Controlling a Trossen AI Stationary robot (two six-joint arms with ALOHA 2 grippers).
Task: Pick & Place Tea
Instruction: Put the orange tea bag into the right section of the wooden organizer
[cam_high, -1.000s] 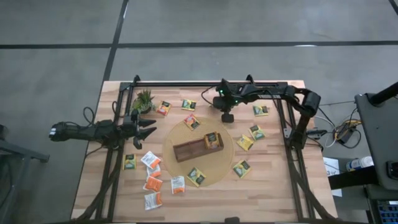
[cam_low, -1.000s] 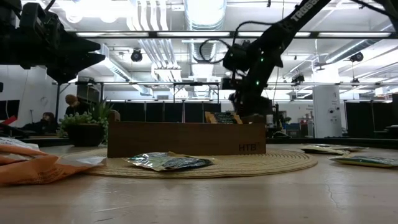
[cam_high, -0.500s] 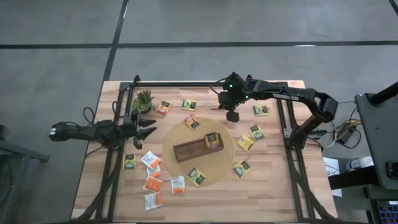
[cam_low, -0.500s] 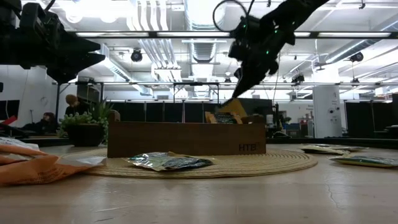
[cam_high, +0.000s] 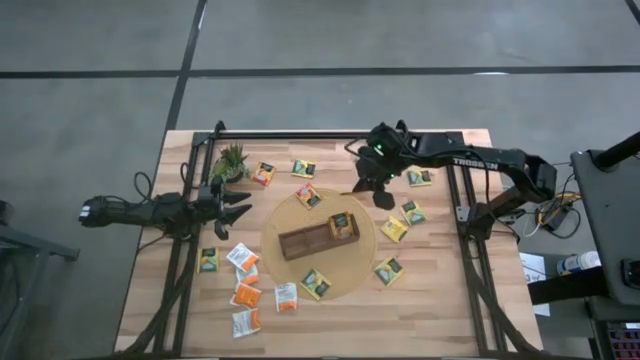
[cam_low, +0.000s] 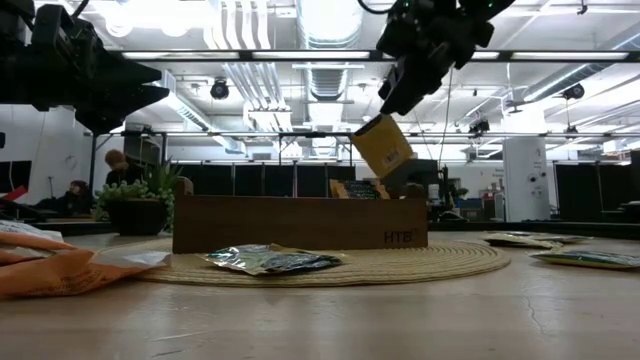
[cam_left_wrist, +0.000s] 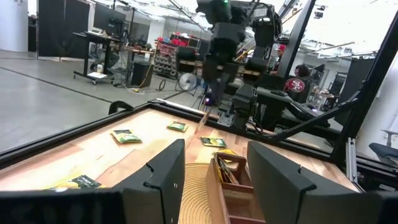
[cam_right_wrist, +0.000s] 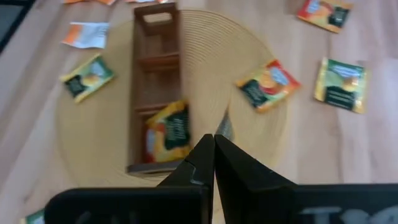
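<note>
right pincer (cam_low: 392, 108) is pressed together on a yellow sachet (cam_low: 385, 147), which hangs tilted below the fingertips, clear of the counter (cam_high: 440, 300). change over the last second: the arm was down at the far side of the counter behind the wooden tray (cam_high: 318, 239), with no sachet visible in its grip; now it's up and shifted toward the round mat (cam_high: 365, 250) with the sachet hanging from it, so the pick looks done and what's left is carry and drop. in the right wrist view the tray sits ahead, beyond the pincer tips, one sachet already in its near end compartment (cam_right_wrist: 166, 132), the other compartments look empty. held sachet is not over the tray yet, it's above the mat's far edge, just beside the tray. left pincer (cam_high: 238, 205) is spread, holding nothing, parked near the potted plant (cam_high: 231, 160). loose sachets (cam_high: 245, 290) are scattered around the mat.
</note>
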